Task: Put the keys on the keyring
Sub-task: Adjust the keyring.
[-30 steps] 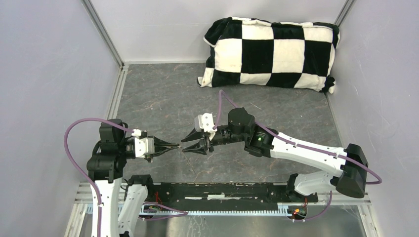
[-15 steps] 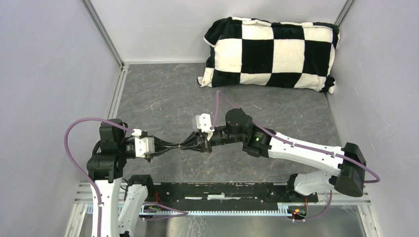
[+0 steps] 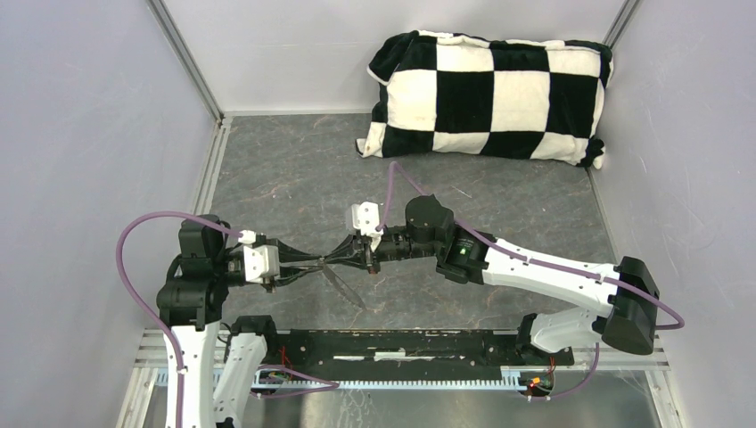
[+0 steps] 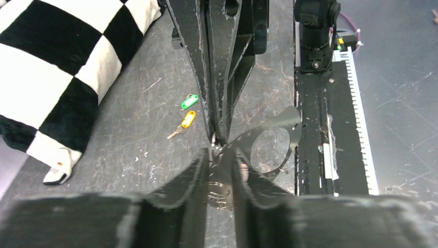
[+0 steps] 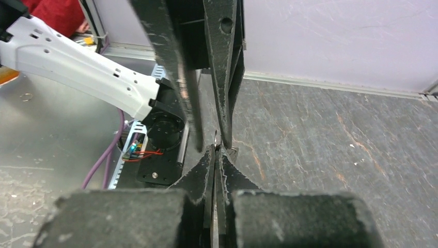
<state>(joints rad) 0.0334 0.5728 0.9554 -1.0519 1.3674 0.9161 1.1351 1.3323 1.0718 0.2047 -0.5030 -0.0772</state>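
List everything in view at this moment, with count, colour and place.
pillow: 1, black-and-white check, far right of the table
green key: 1, green head, flat on the table
yellow key: 1, yellow-orange head, on the table beside the green key
keyring: 1, silvery-grey, pinched in the right hand, mid table
table: 1, dark grey, veined
left arm: 1, white and black, near left
right arm: 1, white and black, near right
left hand: 1, black, opening at the keyring
right hand: 1, black, shut on the keyring
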